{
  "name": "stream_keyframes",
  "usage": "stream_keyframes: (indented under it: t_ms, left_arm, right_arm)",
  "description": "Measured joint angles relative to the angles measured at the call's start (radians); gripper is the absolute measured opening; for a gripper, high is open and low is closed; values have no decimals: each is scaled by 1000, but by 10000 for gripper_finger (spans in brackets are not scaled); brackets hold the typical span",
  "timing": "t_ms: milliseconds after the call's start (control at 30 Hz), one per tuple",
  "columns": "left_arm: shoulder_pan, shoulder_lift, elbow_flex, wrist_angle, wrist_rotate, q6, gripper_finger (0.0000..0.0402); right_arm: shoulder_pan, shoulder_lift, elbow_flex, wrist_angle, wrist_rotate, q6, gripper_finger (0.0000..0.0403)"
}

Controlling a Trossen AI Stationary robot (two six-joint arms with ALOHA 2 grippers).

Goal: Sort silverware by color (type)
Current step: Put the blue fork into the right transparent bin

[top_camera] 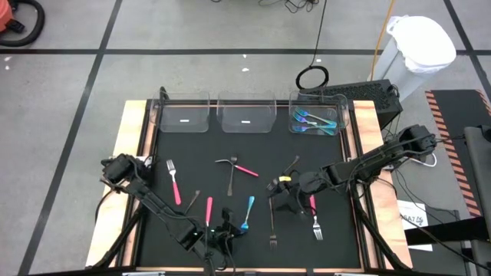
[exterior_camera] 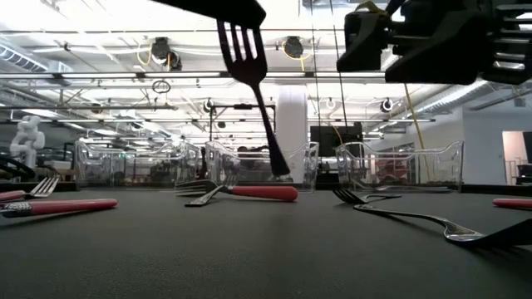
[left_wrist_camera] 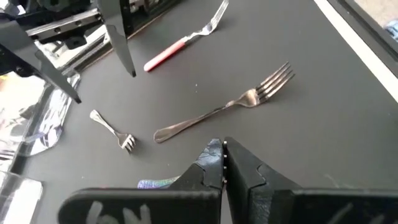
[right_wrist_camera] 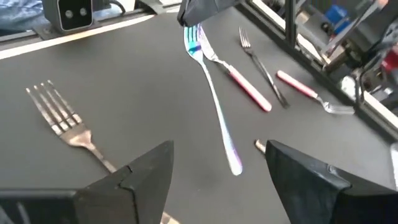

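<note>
Currently left gripper (top_camera: pixel 228 228) fingers clenched on slim iridescent teal fork (right_wrist_camera: pixel 214 99), right gripper (top_camera: pixel 289 201) fingers released.

Pink-handled forks (top_camera: pixel 174 182) and bronze silverware (top_camera: pixel 247 215) lie on black table (top_camera: pixel 253 153).

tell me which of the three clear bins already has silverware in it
The right-hand bin at the table's far edge: it holds teal-handled silverware. The middle bin and left bin show no utensils.
</note>
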Motion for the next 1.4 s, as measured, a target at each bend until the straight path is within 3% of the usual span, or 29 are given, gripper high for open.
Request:
stream_keyframes:
  t_ms: [133, 567, 867, 1033, 1200, 1400]
  left_arm:
    - [-2, -30, 0, 46, -10, 68, 1]
    - [-2, -210, 0, 222, -8, 389, 0]
    - [-6, -238, 2, 430, 114, 641, 0]
    - [-7, -238, 2, 500, 140, 729, 0]
    - [-11, -238, 2, 496, 158, 729, 0]
    - [-37, -238, 2, 497, 139, 724, 0]
  right_arm:
    - [26, -1, 4, 24, 26, -63, 254]
    - [236, -7, 176, -103, 391, -200, 353]
    - [326, -6, 222, -109, 631, -247, 356]
    - [373, -6, 223, 0, 767, -344, 355]
    - [430, -6, 223, 109, 811, -405, 354]
    - [495, -6, 223, 123, 814, -428, 354]
